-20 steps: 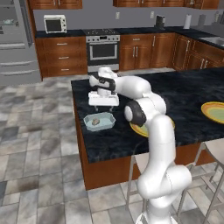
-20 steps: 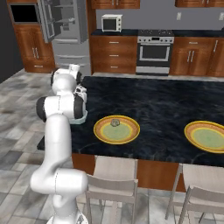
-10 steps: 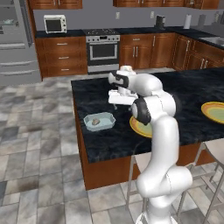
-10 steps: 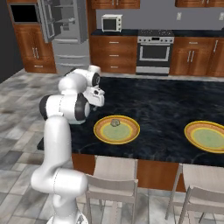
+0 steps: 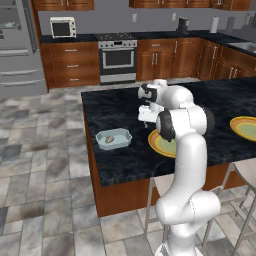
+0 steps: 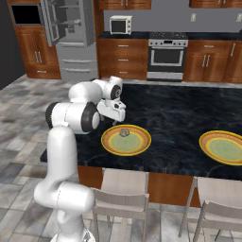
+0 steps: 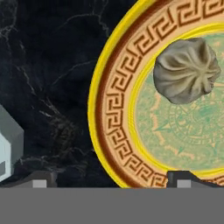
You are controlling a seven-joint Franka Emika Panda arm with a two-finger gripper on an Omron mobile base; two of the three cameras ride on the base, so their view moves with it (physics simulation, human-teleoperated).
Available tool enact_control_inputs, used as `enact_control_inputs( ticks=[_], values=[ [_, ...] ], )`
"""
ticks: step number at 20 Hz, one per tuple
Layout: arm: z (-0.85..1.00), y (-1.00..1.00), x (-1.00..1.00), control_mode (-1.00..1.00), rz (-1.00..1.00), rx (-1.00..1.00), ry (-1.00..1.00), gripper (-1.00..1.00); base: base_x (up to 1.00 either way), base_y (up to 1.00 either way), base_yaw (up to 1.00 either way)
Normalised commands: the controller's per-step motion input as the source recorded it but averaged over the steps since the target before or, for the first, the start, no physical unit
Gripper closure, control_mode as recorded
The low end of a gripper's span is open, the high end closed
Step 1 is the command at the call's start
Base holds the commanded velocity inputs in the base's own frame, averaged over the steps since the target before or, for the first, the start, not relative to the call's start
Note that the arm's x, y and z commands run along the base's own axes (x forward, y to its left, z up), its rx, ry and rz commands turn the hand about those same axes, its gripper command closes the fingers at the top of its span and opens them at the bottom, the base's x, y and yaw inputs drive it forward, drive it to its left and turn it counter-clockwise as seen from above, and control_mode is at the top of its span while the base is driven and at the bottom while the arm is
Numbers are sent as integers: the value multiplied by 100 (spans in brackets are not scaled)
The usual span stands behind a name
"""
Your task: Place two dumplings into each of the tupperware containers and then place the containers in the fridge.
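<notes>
The fridge (image 6: 66,40) is seen with a door open, well behind the dark surface (image 6: 189,113). On the surface, a tupperware container (image 5: 113,139) holding one dumpling (image 5: 109,139) lies beside the yellow plate (image 6: 137,146). Another dumpling (image 7: 187,70) rests on that plate. Above the plate's rim, the claw (image 7: 111,177) is spread, empty.

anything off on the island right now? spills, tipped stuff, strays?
Nothing stands out. One dumpling lies inside the tupperware container, which sits flat on the island counter; another dumpling sits on the near plate. The far plate holds nothing. No spills.
</notes>
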Motion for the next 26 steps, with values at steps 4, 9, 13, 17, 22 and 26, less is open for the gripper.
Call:
enact_control_inputs(
  ticks=[4,9,13,17,22,26],
  values=[
    [-31,-42,0,-100,-1,0,0,-100,0,0,0],
    [-16,-53,0,-100,-4,0,0,-100,0,0,0],
    [-11,-60,0,-100,-5,0,0,-100,0,0,0],
    [-4,-33,0,-100,-1,0,1,-100,0,0,0],
    [-14,2,20,-100,2,0,0,-100,0,0,0],
    [-16,7,20,-100,5,0,0,-100,0,0,0]
  ],
)
